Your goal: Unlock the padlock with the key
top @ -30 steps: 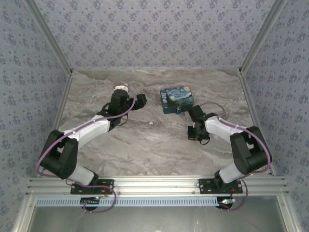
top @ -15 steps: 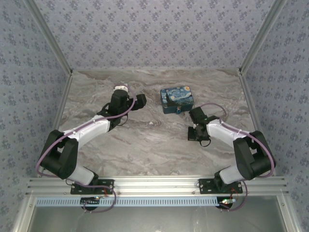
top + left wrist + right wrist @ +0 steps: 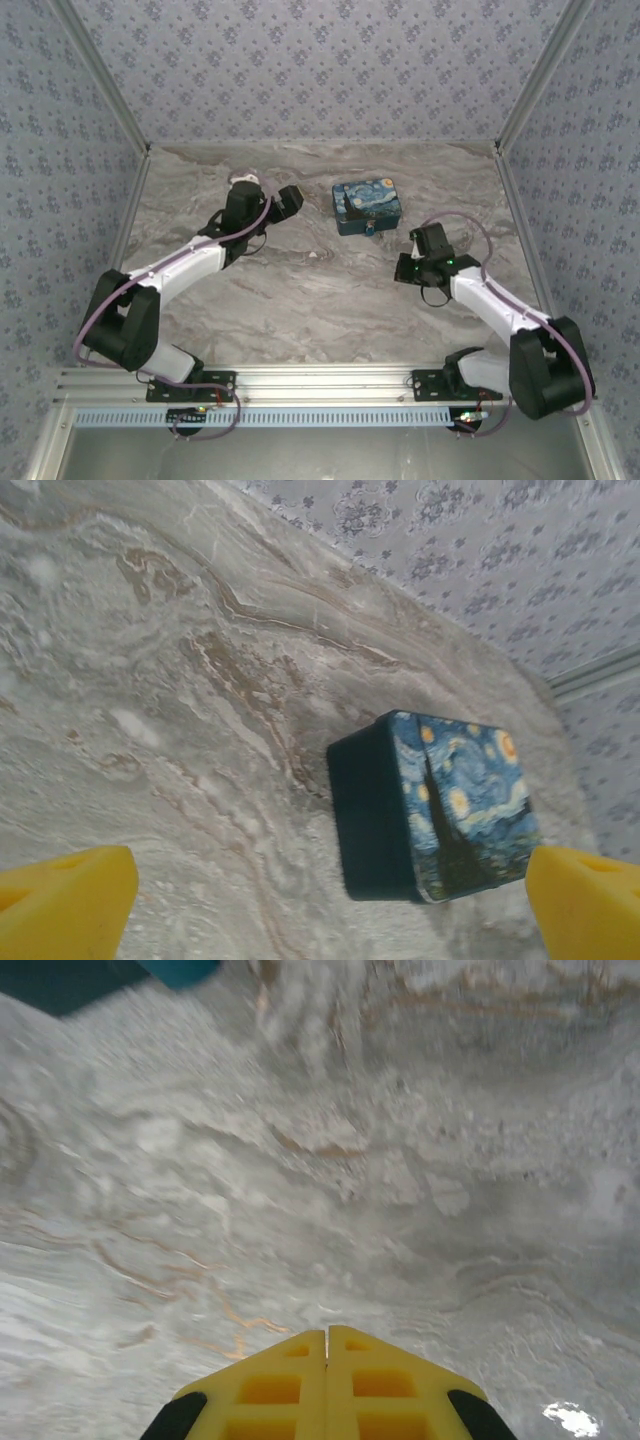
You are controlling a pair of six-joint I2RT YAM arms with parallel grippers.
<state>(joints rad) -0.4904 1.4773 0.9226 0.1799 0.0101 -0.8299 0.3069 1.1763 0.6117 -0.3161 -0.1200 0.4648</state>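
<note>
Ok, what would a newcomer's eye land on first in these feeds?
The blue-and-yellow swirl-painted box sits at the far middle of the marble table, a tiny teal padlock at its near edge. The left pincer is open, aimed at the box; the right pincer is shut over marble near it.

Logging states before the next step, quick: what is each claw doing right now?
Left claw: open wide, holding nothing.
Right claw: closed, nothing visible in it.
</note>
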